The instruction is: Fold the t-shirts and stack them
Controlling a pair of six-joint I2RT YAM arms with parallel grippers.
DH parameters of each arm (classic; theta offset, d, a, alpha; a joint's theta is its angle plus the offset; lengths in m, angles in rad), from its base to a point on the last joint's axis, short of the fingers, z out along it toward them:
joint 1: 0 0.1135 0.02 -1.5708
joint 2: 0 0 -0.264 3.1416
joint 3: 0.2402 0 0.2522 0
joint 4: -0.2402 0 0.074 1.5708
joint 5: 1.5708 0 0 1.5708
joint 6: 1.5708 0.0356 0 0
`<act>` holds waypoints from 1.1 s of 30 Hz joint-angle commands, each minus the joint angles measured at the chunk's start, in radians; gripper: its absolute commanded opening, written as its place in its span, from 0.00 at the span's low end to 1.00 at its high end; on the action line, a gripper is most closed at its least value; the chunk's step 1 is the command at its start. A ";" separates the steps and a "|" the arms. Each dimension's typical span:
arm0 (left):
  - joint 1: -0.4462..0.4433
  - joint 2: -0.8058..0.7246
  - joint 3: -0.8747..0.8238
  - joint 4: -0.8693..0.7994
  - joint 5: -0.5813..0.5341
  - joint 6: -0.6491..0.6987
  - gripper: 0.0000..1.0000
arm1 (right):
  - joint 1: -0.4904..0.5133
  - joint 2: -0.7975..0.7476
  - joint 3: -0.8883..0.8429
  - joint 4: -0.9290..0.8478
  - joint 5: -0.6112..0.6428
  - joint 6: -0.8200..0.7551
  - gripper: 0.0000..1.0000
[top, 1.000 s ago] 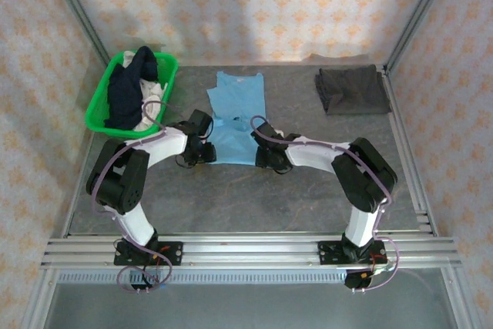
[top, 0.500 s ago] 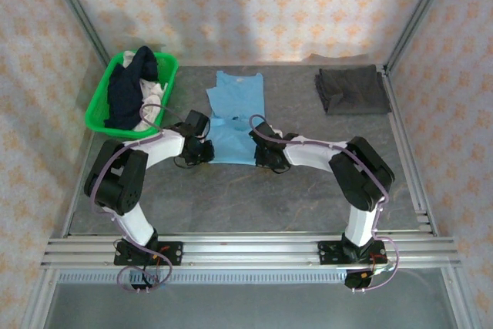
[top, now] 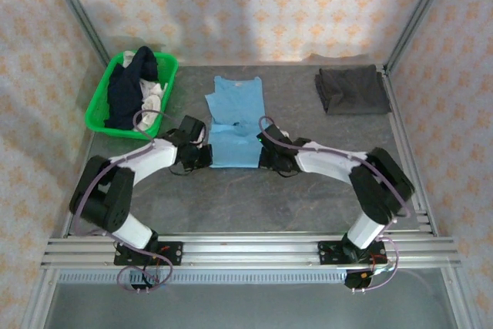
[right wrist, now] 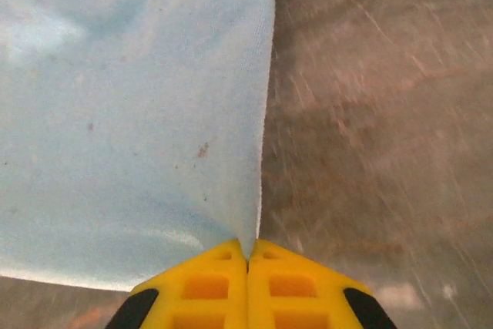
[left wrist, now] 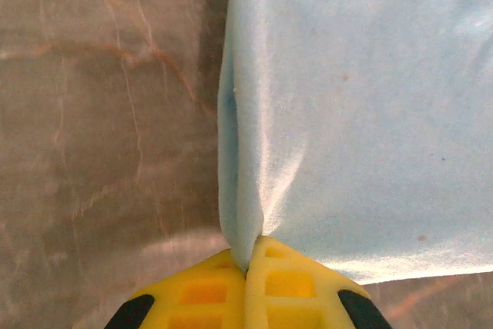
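Note:
A light blue t-shirt (top: 235,121) lies flat in the middle of the table, collar at the far end. My left gripper (top: 206,155) is shut on its near left corner; in the left wrist view the yellow fingers (left wrist: 192,290) pinch a fold of the blue cloth (left wrist: 354,113). My right gripper (top: 266,156) is shut on the near right corner, where the yellow fingers (right wrist: 300,287) clamp the edge of the blue cloth (right wrist: 131,129). A dark grey folded t-shirt (top: 352,89) lies at the back right.
A green plastic basket (top: 98,105) at the back left holds navy and white clothes (top: 127,90). Metal frame rails run along the table's sides (top: 406,125) and its near edge (top: 246,250). Grey marbled tabletop (top: 246,198) lies between the shirt and the arm bases.
Both grippers have shut on the near corners of the blue t-shirt. Both arms have risen slightly and spread outward, and the shirt's near edge has been drawn slightly towards the arms.

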 commanded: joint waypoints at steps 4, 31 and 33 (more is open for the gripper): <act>-0.044 -0.234 -0.092 -0.150 -0.052 -0.035 0.00 | 0.045 -0.231 -0.088 -0.144 0.014 0.009 0.00; 0.056 -0.043 0.405 -0.286 -0.216 0.023 0.00 | -0.150 -0.055 0.311 -0.135 -0.041 -0.035 0.00; 0.074 0.016 0.441 -0.284 -0.211 0.031 0.00 | -0.178 -0.002 0.336 -0.119 -0.079 -0.035 0.00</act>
